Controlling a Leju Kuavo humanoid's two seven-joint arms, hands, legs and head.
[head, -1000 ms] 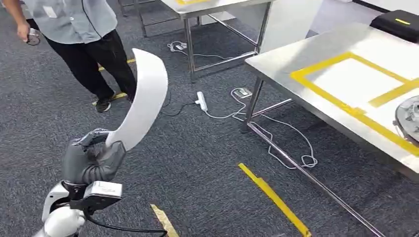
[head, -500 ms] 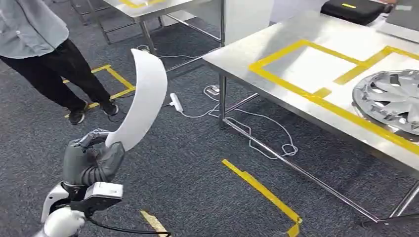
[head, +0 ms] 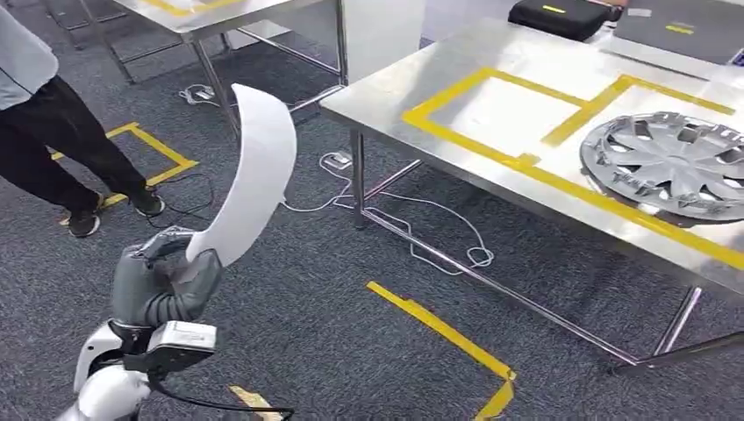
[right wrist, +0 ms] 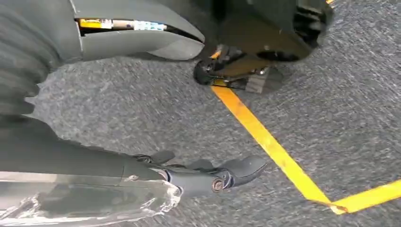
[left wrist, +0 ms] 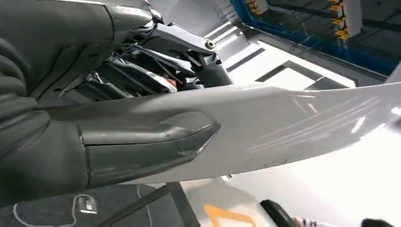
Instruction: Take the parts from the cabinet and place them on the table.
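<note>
The robot's left hand [head: 165, 285], sheathed in a matte grey ribbed cover, grips the lower end of a long, curved white plastic panel [head: 253, 175] with a smooth glossy face; the panel rises from the hand and arcs upward, tapering to a rounded tip above the dark speckled carpet [head: 316, 333]. In the left wrist view the thick grey thumb [left wrist: 146, 142] lies pressed flat against the panel's pale surface [left wrist: 283, 123] while the darker fingers close behind it, partly hidden by the part itself. To the right stands a brushed stainless-steel table [head: 386, 92] on thin metal legs, its top marked with yellow tape rectangles [head: 491, 149]; a silver multi-spoke plastic wheel cover [head: 676, 162] lies on it, cut off at the picture's edge. The right hand [right wrist: 142, 175] hangs over the carpet beside a yellow floor tape line [right wrist: 265, 137], its dark fingers extended and apart, holding nothing; a shiny clear piece near its base is hard to make out. A person's dark trouser legs and shoes [head: 83, 219] stand at the left by yellow floor tape. A black case [head: 561, 16] rests on the table's far end; no writing is legible.
</note>
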